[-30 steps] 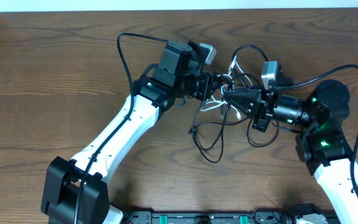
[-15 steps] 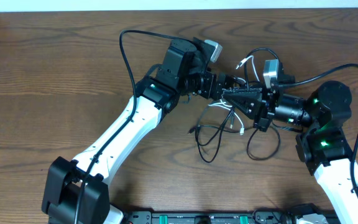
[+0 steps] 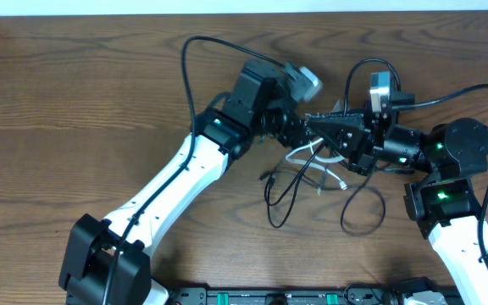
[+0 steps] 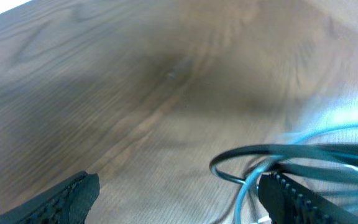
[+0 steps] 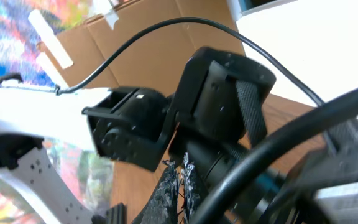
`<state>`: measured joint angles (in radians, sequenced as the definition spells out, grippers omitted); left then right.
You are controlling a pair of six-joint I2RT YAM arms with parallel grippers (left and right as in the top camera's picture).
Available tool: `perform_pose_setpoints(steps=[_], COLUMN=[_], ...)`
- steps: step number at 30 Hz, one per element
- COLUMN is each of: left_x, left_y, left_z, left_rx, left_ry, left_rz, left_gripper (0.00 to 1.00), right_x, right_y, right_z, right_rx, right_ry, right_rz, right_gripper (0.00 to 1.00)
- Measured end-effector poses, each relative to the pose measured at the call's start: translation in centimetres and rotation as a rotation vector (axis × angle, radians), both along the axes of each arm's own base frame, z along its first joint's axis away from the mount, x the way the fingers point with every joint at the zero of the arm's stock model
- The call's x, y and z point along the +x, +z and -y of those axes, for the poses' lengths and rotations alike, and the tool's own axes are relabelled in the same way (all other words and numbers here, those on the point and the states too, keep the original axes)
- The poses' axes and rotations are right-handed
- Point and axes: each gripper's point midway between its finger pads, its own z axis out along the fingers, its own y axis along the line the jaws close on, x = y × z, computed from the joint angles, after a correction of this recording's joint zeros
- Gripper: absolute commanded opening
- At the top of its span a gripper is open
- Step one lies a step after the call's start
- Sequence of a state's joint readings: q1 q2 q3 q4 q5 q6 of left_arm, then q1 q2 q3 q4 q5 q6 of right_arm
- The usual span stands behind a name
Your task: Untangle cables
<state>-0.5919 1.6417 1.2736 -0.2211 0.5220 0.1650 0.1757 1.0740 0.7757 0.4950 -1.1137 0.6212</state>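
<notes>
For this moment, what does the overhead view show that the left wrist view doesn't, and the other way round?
Overhead only: the left arm, the right arm, the right fingers pressed together, and the whole tangle of cables. Left wrist only: the left fingers up close, wide apart, gripping nothing. Both: a black cable loop and the wooden table.

The white left arm's black gripper (image 4: pixel 180 196) gapes wide, while the right arm's black gripper (image 5: pixel 180 180), apparently almost touching it, is pinched closed.
</notes>
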Motion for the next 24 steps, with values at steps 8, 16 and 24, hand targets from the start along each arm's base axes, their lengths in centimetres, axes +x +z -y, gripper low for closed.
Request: perform_pose_setpoints(steps=[8,16,24], left_x=[-1.4,-2.5,-0.9], left_y=[0.4,1.2,0.9], left_z=[1.1,1.8,1.2], left_rx=[0.003,-0.048,-0.024], left_ry=[-0.154,-0.224,-0.121], left_rz=[0.091,0.09,0.081], left_gripper=[0.87,0.08,0.08], right_x=[0.3,0.3,0.5], right_y=[0.4,0.4,0.2], right_z=[0.2,0.2,0.3], right_rx=[0.034,0.036,0.036], right_ry=[-0.011,-0.01,-0.019], right_rz=[-0.071,-0.079,-0.091], right_gripper=[0.01,0.02,0.04])
